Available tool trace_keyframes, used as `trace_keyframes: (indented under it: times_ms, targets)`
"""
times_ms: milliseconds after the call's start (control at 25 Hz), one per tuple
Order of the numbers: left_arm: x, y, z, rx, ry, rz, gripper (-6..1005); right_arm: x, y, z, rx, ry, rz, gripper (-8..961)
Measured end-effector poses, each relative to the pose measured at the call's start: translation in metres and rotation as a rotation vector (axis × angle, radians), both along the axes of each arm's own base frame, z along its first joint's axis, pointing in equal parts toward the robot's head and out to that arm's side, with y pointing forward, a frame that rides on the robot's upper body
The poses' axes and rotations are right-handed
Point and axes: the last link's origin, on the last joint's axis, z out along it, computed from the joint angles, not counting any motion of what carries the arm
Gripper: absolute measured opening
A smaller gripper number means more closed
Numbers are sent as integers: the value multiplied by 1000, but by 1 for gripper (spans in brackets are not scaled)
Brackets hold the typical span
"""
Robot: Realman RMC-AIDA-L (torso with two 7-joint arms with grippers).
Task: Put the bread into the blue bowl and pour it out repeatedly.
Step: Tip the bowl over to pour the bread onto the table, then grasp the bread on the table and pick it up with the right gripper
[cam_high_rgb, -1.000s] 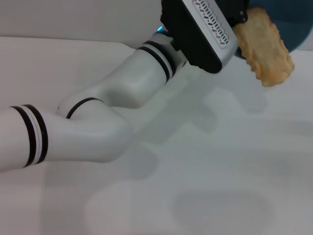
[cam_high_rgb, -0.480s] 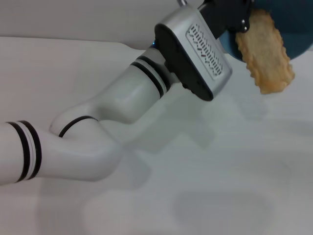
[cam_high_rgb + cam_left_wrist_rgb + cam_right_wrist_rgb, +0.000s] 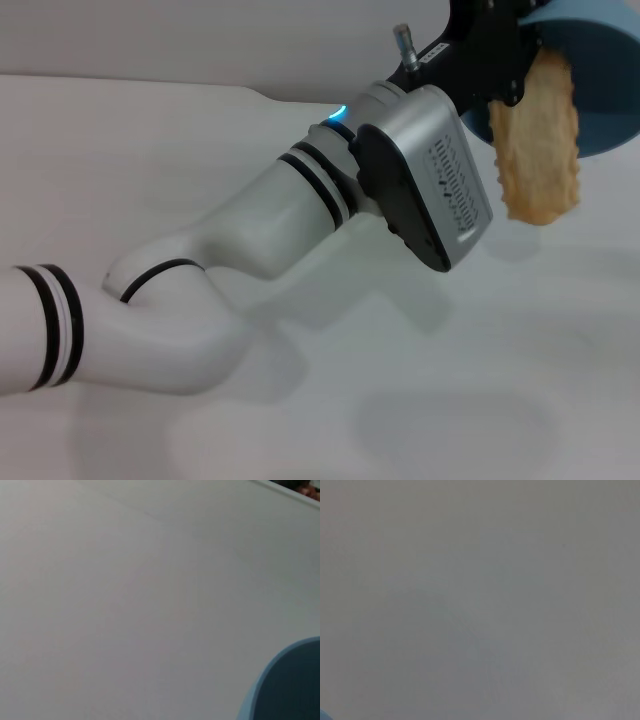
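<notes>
In the head view my left gripper (image 3: 497,62) is raised at the top right, shut on the rim of the blue bowl (image 3: 598,85). The bowl is off the table and tipped steeply on its side. The bread (image 3: 540,140), plain tan side showing, hangs nearly upright from the bowl's mouth, its lower end in the air above the white table (image 3: 300,420). The left wrist view shows part of the bowl's wall (image 3: 292,685) over the table. The right gripper is out of view.
The left arm's white forearm (image 3: 270,215) and grey wrist housing (image 3: 435,175) stretch from the lower left to the top right of the head view. The table's far edge (image 3: 150,85) meets a pale wall. The right wrist view shows only table surface.
The left wrist has rolled and tipped the bowl further. The bread has swung from slanted to nearly upright and slid lower out of the bowl's mouth.
</notes>
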Motion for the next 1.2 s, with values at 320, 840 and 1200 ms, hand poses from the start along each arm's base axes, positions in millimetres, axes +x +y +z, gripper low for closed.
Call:
trace_keyframes:
  times_ms: [320,840,1200]
  targets:
    - [-2,1,-1,1,15,22,-1,1,-1,0,-1,1,-3,685]
    - [-12,58,6,-342,-254,597,-2,-2,0,-22,-185,67,-24,685]
    - [-27,93,41,-411,-526,874,-1,-31,13,-64,-504,107,8,686]
